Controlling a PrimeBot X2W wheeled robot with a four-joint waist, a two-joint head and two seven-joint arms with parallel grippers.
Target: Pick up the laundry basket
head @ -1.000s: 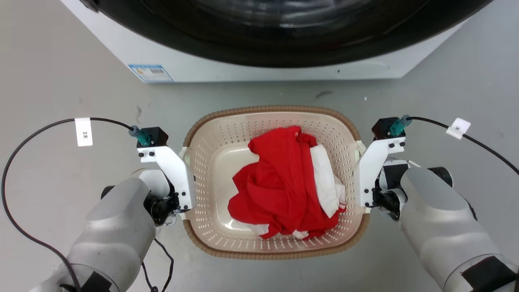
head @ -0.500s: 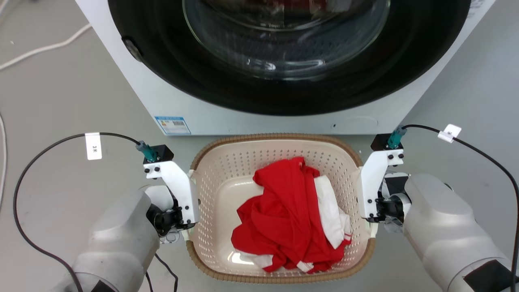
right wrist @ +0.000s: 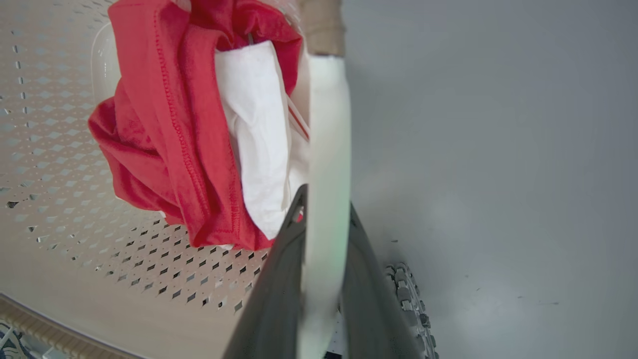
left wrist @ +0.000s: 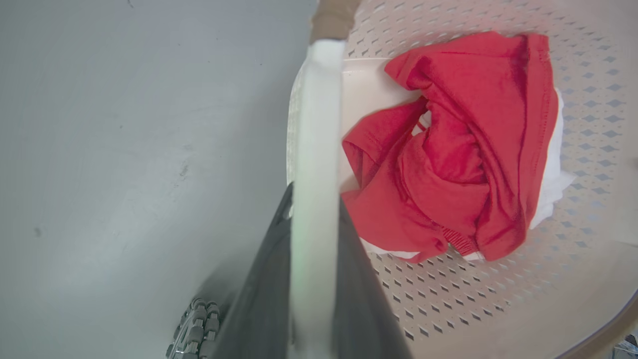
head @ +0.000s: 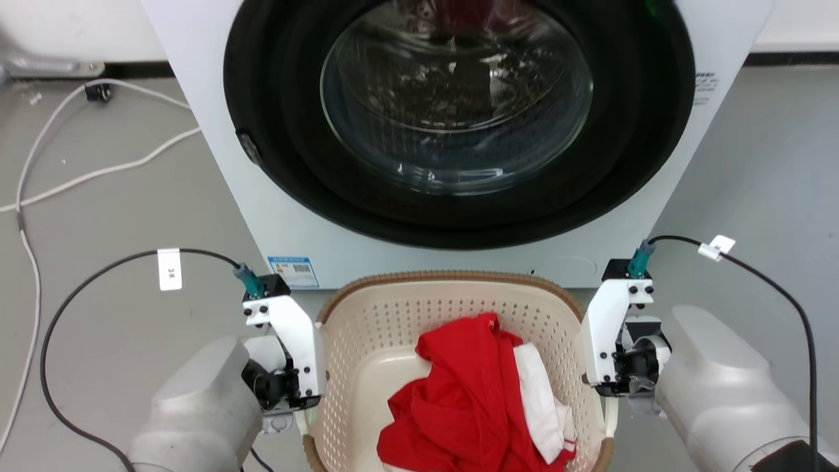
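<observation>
The grasp looks done. The left gripper (left wrist: 315,199) has its two dark fingers clamped on the white left handle (left wrist: 319,99) of the laundry basket (head: 452,277), and the right gripper (right wrist: 326,199) is closed the same way on the right handle (right wrist: 326,124). The basket hangs or sits between the two arms at the near edge of the scene, just in front of the washing machine (head: 216,164). A red garment (head: 472,393) and a white garment (head: 534,387) are bundled inside it. What is left, I judge, is raising it clear and level (whether its base is off the floor (head: 118,196) cannot be told). As for writing, a blue-edged sticker (head: 293,271) with a barcode sits low on the machine's left, its print too small to read. The left cable tag (head: 170,269) seems to read "3米". The right cable tag (head: 716,247) and the grey print (head: 704,88) on the machine's right are illegible.
</observation>
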